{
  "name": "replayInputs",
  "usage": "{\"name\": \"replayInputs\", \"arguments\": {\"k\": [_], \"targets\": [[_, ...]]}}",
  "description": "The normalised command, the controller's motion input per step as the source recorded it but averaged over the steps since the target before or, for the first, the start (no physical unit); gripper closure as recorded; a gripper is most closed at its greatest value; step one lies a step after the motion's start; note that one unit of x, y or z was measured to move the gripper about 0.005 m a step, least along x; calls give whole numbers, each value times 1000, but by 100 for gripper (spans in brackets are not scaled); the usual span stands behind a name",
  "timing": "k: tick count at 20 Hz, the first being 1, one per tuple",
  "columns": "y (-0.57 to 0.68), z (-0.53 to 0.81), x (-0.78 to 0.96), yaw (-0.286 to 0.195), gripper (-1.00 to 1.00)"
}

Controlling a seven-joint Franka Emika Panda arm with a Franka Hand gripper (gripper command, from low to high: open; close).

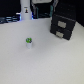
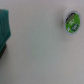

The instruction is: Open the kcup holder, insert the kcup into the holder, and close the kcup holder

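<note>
The kcup [image 1: 29,42], a tiny white cup with a green top, stands upright on the white table toward the exterior view's left. In the wrist view the kcup [image 2: 72,21] is seen from above as a small green and white disc on bare table. The kcup holder [image 1: 63,26], a black boxy unit with two front panels, sits at the back toward the exterior view's right, and both panels look shut. It is well apart from the kcup. Gripper fingers show in both views.
A tall white post with a black marking [image 1: 26,11] stands at the back on the exterior view's left. Dark equipment [image 1: 42,6] lines the table's far edge. A blurred teal-green shape [image 2: 4,27] fills one edge of the wrist view.
</note>
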Motion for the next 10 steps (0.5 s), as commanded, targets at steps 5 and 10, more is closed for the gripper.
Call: {"name": "replayInputs", "arguments": {"k": [5,10], "targets": [[654,103,-169,-152,-100],[722,33,-182,-155,-100]]}}
